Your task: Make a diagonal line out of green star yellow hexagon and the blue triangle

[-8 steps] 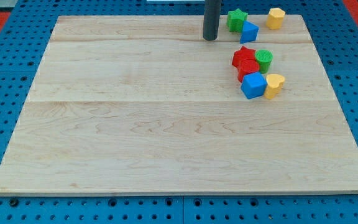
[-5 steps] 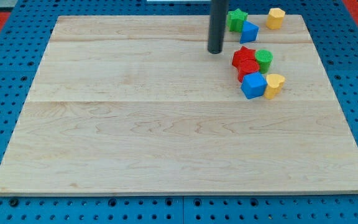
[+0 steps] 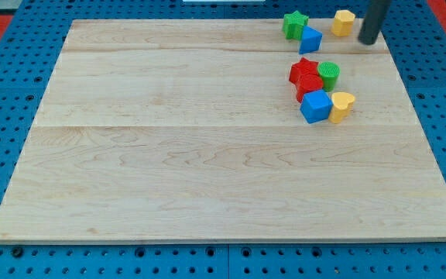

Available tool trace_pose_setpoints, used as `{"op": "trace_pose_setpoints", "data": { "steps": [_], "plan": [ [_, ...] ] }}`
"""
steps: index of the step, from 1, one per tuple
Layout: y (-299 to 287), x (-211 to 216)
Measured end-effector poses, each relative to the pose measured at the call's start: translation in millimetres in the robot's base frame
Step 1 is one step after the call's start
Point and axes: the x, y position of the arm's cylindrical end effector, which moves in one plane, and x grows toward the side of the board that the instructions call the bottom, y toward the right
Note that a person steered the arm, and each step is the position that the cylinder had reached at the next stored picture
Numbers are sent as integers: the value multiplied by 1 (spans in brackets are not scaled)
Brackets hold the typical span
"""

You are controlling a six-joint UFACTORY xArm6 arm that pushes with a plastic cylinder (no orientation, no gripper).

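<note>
The green star [image 3: 293, 23] sits at the view's top right, touching the blue triangle [image 3: 310, 39] just below and to its right. The yellow hexagon [image 3: 343, 22] lies apart, further right along the top edge. My tip [image 3: 368, 41] stands just right of and slightly below the yellow hexagon, close to it but with a small gap.
A cluster lies below: red star [image 3: 304, 70], red block [image 3: 310, 84], green round block [image 3: 329, 74], blue cube [image 3: 315, 106] and yellow heart [image 3: 341, 106], all touching. The wooden board [image 3: 169, 155] rests on a blue pegboard; its right edge is near my tip.
My tip has moved from left of the green star and blue triangle across to the right of the yellow hexagon. No block has moved.
</note>
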Motion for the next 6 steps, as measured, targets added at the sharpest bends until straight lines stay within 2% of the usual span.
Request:
{"op": "trace_pose_setpoints", "data": {
  "steps": [1,2,3,4,5,6],
  "plan": [
    [30,-39],
    [-27,-35],
    [-122,-30],
    [-191,-38],
    [-179,-38],
    [-196,-39]
  ]
}}
